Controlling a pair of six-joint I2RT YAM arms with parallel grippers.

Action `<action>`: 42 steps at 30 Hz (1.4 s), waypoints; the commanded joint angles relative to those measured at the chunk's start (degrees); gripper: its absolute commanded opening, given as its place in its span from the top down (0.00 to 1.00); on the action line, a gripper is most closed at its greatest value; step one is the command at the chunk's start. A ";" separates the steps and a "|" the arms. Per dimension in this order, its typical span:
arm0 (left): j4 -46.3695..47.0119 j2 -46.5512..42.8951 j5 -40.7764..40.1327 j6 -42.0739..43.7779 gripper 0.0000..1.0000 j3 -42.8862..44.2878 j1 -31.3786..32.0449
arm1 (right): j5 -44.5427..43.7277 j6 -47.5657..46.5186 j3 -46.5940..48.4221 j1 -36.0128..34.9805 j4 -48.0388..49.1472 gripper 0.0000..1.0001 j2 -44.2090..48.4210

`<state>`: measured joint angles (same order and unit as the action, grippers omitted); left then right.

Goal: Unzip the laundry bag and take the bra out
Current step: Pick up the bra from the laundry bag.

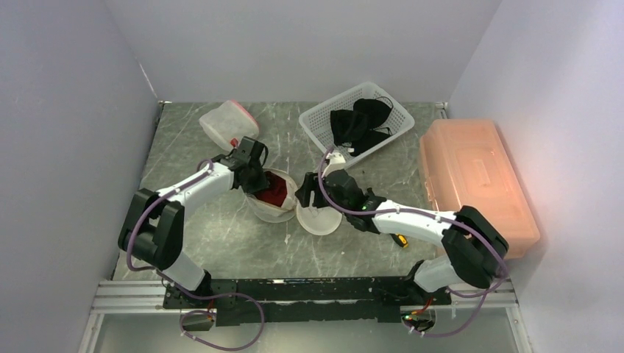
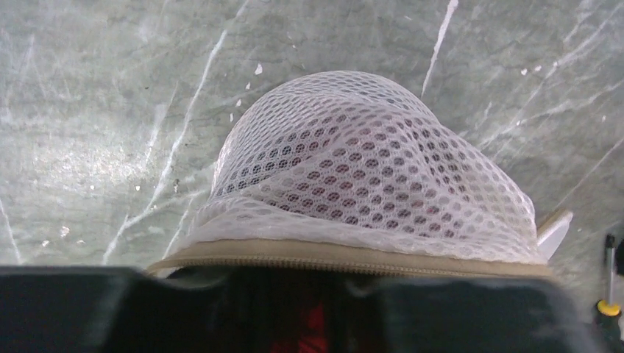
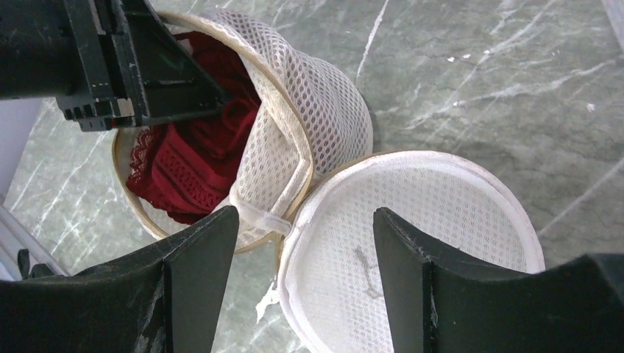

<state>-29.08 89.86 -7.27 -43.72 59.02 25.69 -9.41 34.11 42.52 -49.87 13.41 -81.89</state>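
Observation:
The white mesh laundry bag stands unzipped at the table's middle, with its round lid flipped open to the right. The red lace bra lies inside. My left gripper reaches into the bag from the left. In the left wrist view its dark fingers sit in front of the beige zipper rim, with a narrow strip of red bra pinched between them. My right gripper is open and empty. It hovers over the seam between the bag wall and the lid. The bra shows there too.
A white basket holding black garments stands at the back. An orange lidded box fills the right side. A translucent plastic container lies at the back left. A small yellow-tipped tool lies under the right arm.

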 commanded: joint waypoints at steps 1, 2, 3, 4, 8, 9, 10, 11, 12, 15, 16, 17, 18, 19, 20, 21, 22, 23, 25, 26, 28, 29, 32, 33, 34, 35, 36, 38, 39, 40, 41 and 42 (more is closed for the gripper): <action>2.54 -1.59 1.96 -0.50 0.80 0.38 -0.03 | -2.03 0.00 -1.65 0.18 2.35 0.28 3.77; 2.49 -2.22 2.09 -0.49 0.86 0.52 -0.03 | -2.16 -0.15 -1.73 0.13 2.16 0.29 4.16; 2.37 -2.83 2.25 -0.46 0.92 0.61 -0.03 | -2.34 -0.18 -1.79 0.19 1.90 0.29 4.45; 2.10 -3.56 2.55 -0.26 0.96 0.83 -0.03 | -2.39 -0.17 -1.76 0.22 1.81 0.28 4.65; 0.98 -6.50 5.06 0.68 0.97 2.06 0.05 | -0.92 1.28 -1.47 1.13 1.82 0.27 4.69; 0.82 -7.30 6.06 1.05 0.97 2.32 0.01 | -0.10 2.04 -1.32 1.62 2.15 0.27 4.57; 0.66 -8.04 6.64 1.33 0.97 2.51 0.05 | 1.07 2.73 -1.21 2.35 2.64 0.27 4.55; 0.50 -8.70 7.86 1.68 0.97 2.66 0.06 | 1.97 3.28 -1.02 2.81 3.26 0.27 4.47; 0.27 -9.31 8.84 1.90 0.97 2.83 0.06 | 2.56 3.57 -0.78 3.25 3.75 0.27 4.39; -0.03 -11.19 11.30 2.58 0.97 2.98 0.14 | 2.83 3.27 0.73 3.87 4.39 0.27 4.43; -0.16 -11.70 12.03 2.79 0.97 3.06 0.12 | 2.76 3.03 0.98 4.03 4.83 0.27 4.64; -0.18 -12.23 12.83 3.04 0.97 3.17 0.14 | 2.67 2.87 1.14 4.14 5.20 0.27 4.90; -0.27 -12.70 13.52 3.32 0.97 3.36 0.15 | 2.65 2.79 1.29 4.32 5.37 0.27 5.15; -0.29 -13.15 14.38 3.56 0.97 3.60 0.10 | 2.83 2.65 1.36 4.46 5.58 0.27 5.35; -0.28 -13.62 14.86 3.76 0.97 3.82 0.16 | 2.97 2.44 1.32 4.65 5.76 0.27 5.80; -0.33 -14.14 15.25 3.92 0.97 4.05 0.16 | 3.22 2.24 0.93 4.88 6.24 0.27 6.63; -0.50 -14.66 15.67 4.12 0.97 4.31 0.15 | 3.63 2.14 0.08 5.01 7.32 0.26 7.49; -0.72 -14.99 15.89 4.30 0.97 4.67 0.10 | 4.07 2.19 -0.93 5.17 8.39 0.25 8.62; -1.20 -15.70 16.29 4.65 0.97 5.56 0.15 | 4.47 2.26 -2.39 5.37 9.16 0.23 10.56; -1.54 -15.98 16.36 4.86 0.97 6.10 0.15 | 4.77 2.28 -2.78 5.41 9.13 0.23 11.46; -1.93 -16.36 16.53 5.54 0.97 6.92 0.15 | 5.41 2.42 -2.64 5.71 8.22 0.22 12.45; -2.06 -16.46 16.58 5.92 0.97 7.37 0.15 | 5.65 2.28 -2.35 5.81 7.73 0.22 12.67; -3.09 -16.26 17.31 7.34 0.97 7.85 0.15 | 7.03 0.88 -1.37 5.84 7.21 0.25 12.15; -3.17 -16.08 17.41 7.68 0.97 7.61 0.15 | 7.95 0.29 -0.88 5.82 7.26 0.27 11.53; -3.14 -15.92 17.76 8.00 0.97 7.32 0.15 | 8.89 -0.41 -0.28 5.81 7.21 0.29 10.92; -2.68 -15.67 18.71 8.27 0.97 6.88 0.14 | 10.37 -1.29 0.46 5.83 7.12 0.31 10.09; -2.00 -15.35 19.75 8.64 0.97 6.30 0.15 | 11.41 -2.40 1.38 5.79 6.70 0.32 8.72; -0.92 -14.54 21.38 8.95 0.97 5.27 0.15 | 13.14 -4.17 3.33 5.77 5.83 0.32 6.49; -0.82 -14.01 21.89 9.08 0.97 4.93 0.15 | 13.08 -4.77 4.23 5.75 5.26 0.32 5.32; -0.87 -13.52 22.21 9.19 0.97 4.76 0.15 | 13.04 -5.38 4.99 5.68 4.95 0.32 4.12; -0.95 -12.92 22.53 9.25 0.97 4.58 0.15 | 12.92 -5.95 5.55 5.69 4.63 0.32 3.08; -0.97 -12.53 22.66 9.39 0.97 4.46 0.15 | 13.01 -6.43 6.01 5.74 4.37 0.32 2.19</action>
<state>-32.14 75.99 11.77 -35.90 64.16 25.69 1.34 31.68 44.47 -44.23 17.74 -77.25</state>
